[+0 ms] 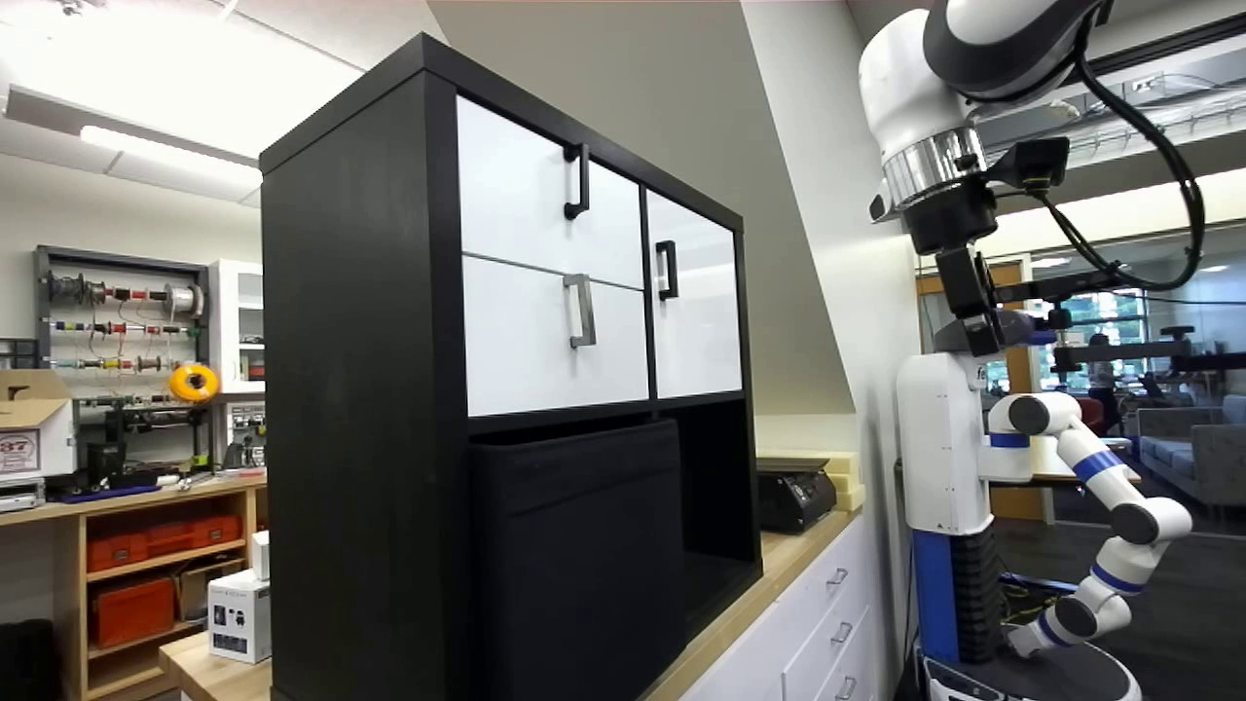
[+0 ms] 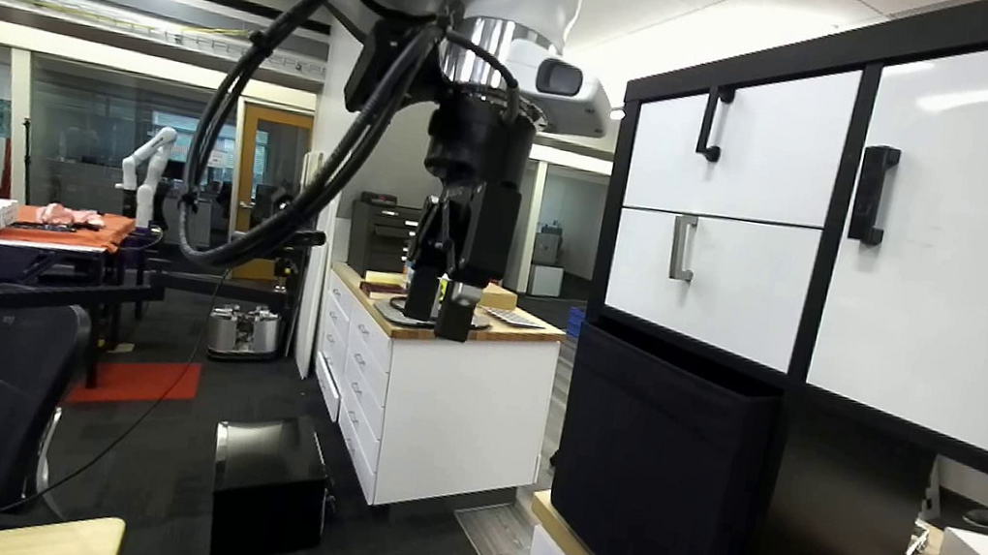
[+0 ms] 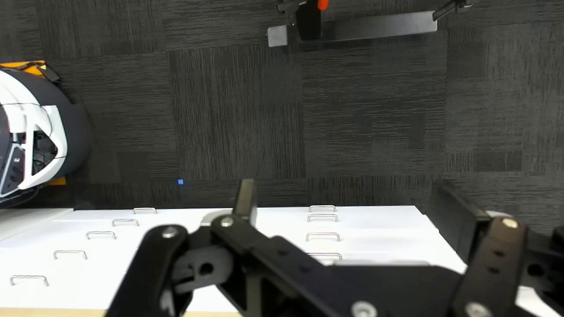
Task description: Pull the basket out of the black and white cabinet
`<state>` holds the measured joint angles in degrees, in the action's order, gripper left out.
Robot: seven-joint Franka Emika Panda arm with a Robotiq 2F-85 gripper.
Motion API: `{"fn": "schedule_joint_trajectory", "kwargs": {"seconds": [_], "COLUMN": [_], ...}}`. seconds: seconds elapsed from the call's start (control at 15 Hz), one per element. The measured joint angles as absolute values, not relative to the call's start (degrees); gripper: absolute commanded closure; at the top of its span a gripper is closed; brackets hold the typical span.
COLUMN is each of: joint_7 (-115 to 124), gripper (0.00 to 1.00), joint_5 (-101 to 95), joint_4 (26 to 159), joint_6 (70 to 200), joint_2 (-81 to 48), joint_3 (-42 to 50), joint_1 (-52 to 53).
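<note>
- The basket (image 1: 579, 565) sits in the lower compartment of the black and white cabinet (image 1: 355, 389), below the grey-handled drawer (image 1: 535, 336); its front seems to stand slightly proud of the frame (black on black, so the edge is hard to read).
- The gripper (image 2: 439, 309) hangs pointing down, well apart from the basket; the jaws are spread wide, with nothing between them in the wrist view.
- The pull has yet to begin, I judge: the next move probably calls for one finger inside the front rim and one outside.
- That entry is the first hazard. Only a narrow dark gap shows between rim and frame, so coming in too high could strike the drawer, and stopping short could mean closing on air.
- The drawer's handle (image 1: 585, 312) juts out above the rim; a descent too near the front could hook it and drag the drawer along.
- The walls look soft, so a shallow pinch might fold the rim or slip off it.
- A skewed pull could jam the basket against the compartment's side.
- A pull too long could tip it off the wooden counter (image 1: 793, 555), which shows only a narrow strip in front.
- The cable loop (image 2: 355, 144) could snag if the wrist turns close in.
</note>
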<state>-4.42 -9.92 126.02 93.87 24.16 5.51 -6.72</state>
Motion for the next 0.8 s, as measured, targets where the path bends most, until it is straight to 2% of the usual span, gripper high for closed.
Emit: {"fn": "schedule_joint_trajectory", "kwargs": {"seconds": [0.8], "joint_7": [-4.4], "gripper": [0.0], "joint_5": [-9.9], "joint_4": [126.0], "joint_6": [94.1], "joint_2": [23.4], "joint_3": [5.5], "joint_1": [-6.4]}}
